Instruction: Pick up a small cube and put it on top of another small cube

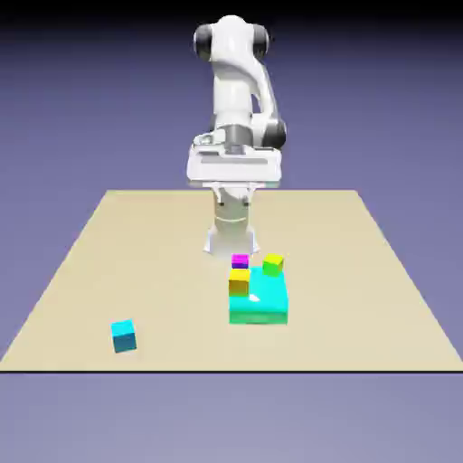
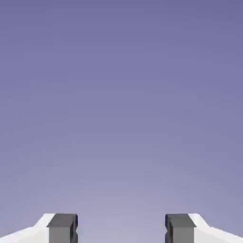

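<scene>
Arm (image 1: 233,86): raised, bent at the joints
Hand (image 1: 234,166): held high, level across
Gripper (image 2: 121,228): open, nothing between the fingers
Fingertips (image 2: 62,228): grey, well apart

No text, label, brand, number or sign can be read in either the exterior view or the hand view.
</scene>
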Motion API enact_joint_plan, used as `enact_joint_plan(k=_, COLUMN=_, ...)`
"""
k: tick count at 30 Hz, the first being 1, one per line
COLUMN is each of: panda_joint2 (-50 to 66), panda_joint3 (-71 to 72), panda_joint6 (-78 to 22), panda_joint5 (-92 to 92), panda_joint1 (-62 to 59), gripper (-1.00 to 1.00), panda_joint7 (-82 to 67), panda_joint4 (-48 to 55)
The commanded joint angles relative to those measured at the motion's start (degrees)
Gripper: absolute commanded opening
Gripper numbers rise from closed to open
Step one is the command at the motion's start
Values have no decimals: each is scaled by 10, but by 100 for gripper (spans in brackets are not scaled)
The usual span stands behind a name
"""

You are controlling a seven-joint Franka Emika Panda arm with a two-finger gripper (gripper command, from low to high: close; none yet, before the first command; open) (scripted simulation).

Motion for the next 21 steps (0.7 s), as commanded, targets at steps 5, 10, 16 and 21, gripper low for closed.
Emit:
enact_joint_plan(k=5, panda_joint2=93, panda_joint3=-52, panda_joint6=-36, panda_joint5=62, panda_joint1=4, gripper=0, panda_joint7=-125, panda_joint4=47)
enact_joint_plan(k=10, panda_joint2=185, panda_joint3=-105, panda_joint6=-73, panda_joint5=123, panda_joint1=7, gripper=0, panda_joint7=-249, panda_joint4=95)
enact_joint_plan(k=16, panda_joint2=296, panda_joint3=-168, panda_joint6=-116, panda_joint5=197, panda_joint1=12, gripper=0, panda_joint7=-399, panda_joint4=152)
enact_joint_plan(k=21, panda_joint2=389, panda_joint3=-220, panda_joint6=-153, panda_joint5=258, panda_joint1=15, gripper=0, panda_joint7=-523, panda_joint4=199)
